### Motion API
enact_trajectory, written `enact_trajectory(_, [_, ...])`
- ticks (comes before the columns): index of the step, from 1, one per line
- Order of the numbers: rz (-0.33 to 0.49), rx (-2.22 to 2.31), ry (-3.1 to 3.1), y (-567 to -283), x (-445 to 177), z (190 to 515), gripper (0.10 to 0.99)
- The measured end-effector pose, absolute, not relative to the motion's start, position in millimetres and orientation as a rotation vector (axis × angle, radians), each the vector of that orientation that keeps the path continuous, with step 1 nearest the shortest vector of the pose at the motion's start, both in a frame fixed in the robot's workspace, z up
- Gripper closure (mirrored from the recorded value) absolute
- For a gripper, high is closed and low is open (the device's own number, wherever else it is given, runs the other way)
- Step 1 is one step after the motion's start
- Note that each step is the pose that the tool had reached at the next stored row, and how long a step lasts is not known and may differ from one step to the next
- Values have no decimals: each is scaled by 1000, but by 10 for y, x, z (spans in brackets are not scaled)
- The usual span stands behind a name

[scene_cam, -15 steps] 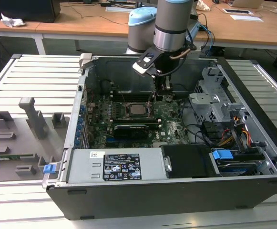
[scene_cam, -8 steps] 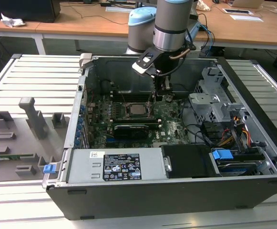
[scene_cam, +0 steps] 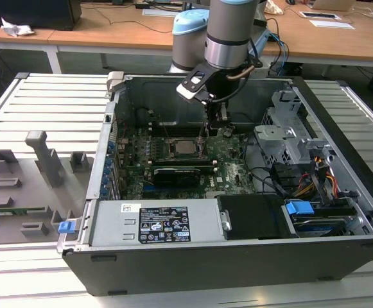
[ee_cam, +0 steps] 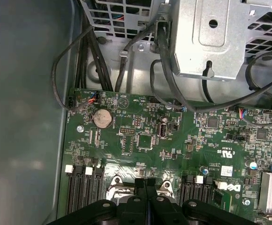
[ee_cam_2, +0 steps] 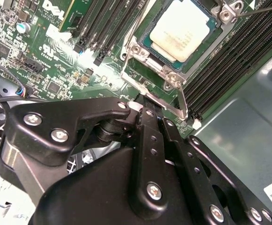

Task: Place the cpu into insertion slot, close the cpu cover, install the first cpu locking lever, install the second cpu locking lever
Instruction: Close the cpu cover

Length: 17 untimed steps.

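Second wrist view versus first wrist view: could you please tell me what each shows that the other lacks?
Second wrist view: the cpu with the cpu cover framing it. First wrist view: a coin battery, black cables and a metal drive cage. Both wrist views: the gripper, fingers together, the green motherboard and black memory slots.

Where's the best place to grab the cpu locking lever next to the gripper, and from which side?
Likely the bent end of the cpu locking lever, at a corner of the cpu cover. It is thin wire standing raised from the socket, memory slots close by, so come from above, pinching across the wire.
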<state>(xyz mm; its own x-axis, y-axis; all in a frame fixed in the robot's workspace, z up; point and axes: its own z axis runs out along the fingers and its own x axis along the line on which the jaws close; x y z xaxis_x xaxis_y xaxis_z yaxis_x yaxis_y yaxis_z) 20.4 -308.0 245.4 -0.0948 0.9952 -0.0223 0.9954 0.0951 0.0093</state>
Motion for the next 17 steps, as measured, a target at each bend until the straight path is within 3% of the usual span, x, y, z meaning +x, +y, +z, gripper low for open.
enact_trajectory(17, [-13, 2098, 2308, -3080, 130, 2454, 980])
